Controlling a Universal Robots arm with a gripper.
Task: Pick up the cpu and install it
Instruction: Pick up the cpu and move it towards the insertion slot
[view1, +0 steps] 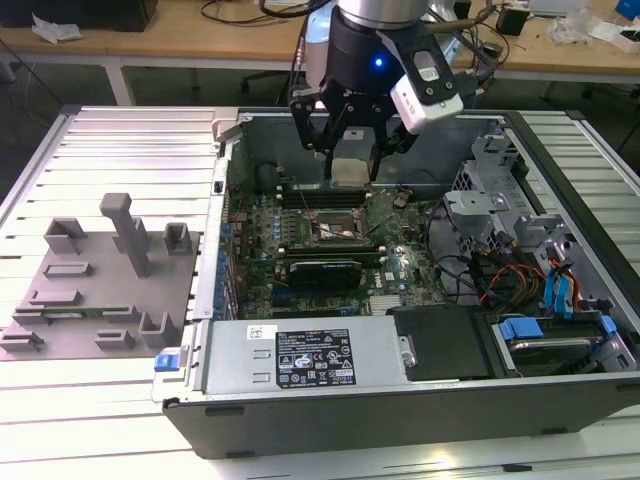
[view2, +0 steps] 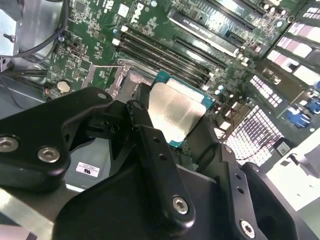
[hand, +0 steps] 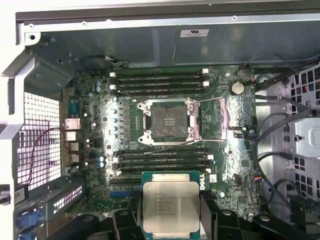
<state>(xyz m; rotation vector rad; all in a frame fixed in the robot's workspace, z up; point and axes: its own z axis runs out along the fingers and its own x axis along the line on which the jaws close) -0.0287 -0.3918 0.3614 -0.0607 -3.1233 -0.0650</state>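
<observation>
In the exterior view I see a silver collar (view1: 380, 12) topping a glossy black wrist housing (view1: 352, 58) with a small blue light (view1: 378, 64), and a white camera block (view1: 428, 88) fixed alongside. In the second wrist view, my jaws are black linkages with silver screws (view2: 180, 204).

The socket (hand: 169, 121) is uncovered, its frame (hand: 220, 114) swung aside, and open air is seen between it and the cpu (view1: 348, 172) clamped in the gripper (view1: 352, 158) above. Only low memory slots (hand: 157, 80) are found around the socket, so room is given there. The bay is hemmed in by the case wall (view1: 285, 140) behind the gripper, the drive cage (view1: 478, 200) and cables (view1: 495, 280) on the exterior view's right, and the power supply (view1: 300, 355) along the near edge.
</observation>
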